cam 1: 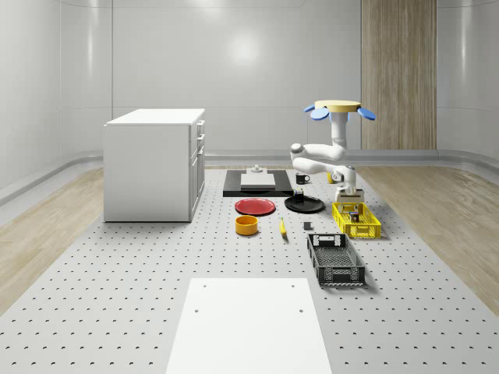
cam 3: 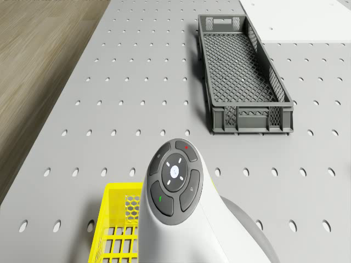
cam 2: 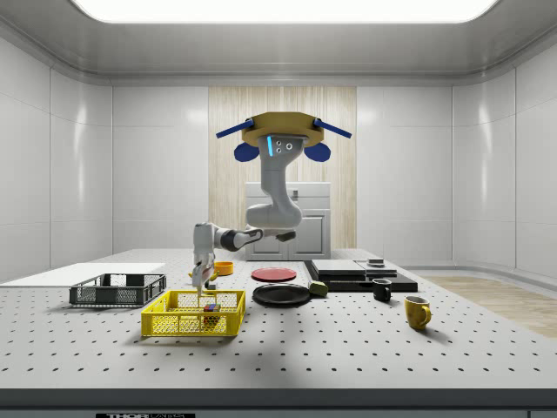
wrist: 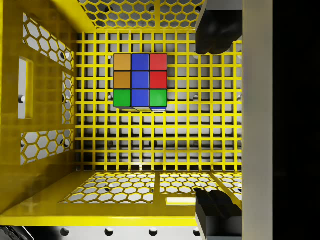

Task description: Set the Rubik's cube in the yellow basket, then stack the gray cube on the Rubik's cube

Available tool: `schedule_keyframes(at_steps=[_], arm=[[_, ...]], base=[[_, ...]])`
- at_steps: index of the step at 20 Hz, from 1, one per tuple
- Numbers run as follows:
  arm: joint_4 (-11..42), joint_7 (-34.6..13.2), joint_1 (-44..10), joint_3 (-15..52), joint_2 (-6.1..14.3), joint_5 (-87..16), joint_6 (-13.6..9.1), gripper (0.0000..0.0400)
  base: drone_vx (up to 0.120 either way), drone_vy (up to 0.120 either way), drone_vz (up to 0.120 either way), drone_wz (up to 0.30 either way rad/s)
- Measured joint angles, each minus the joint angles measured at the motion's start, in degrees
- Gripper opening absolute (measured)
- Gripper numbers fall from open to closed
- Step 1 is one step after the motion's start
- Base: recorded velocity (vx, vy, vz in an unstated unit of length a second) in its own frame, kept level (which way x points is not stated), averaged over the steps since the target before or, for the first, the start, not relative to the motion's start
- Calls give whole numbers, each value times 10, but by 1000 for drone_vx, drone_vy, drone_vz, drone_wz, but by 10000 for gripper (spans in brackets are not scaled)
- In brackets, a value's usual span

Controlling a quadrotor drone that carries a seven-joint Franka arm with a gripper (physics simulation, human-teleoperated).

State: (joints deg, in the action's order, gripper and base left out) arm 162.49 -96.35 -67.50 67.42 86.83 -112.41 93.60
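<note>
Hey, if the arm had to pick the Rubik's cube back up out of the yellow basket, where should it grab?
Probably from straight above, closing on two opposite side faces: the Rubik's cube lies flat on the yellow basket's floor, apart from its walls, which block side approaches.

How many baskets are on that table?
2. The yellow basket sits below the gripper, with the Rubik's cube resting on its floor. The dark gray basket lies beside it, nearer the white board. None look hidden.
</note>
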Motion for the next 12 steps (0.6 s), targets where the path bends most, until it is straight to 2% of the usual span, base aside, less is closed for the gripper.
schedule_keyframes(at_steps=[4, 12], arm=[[0, 0, 1, 0, -1, -1, -1, 400], [0, 1, 2, -1, -3, -2, -3, 400]], base=[[120, -120, 120, 0], [5, -120, 0, 0]])
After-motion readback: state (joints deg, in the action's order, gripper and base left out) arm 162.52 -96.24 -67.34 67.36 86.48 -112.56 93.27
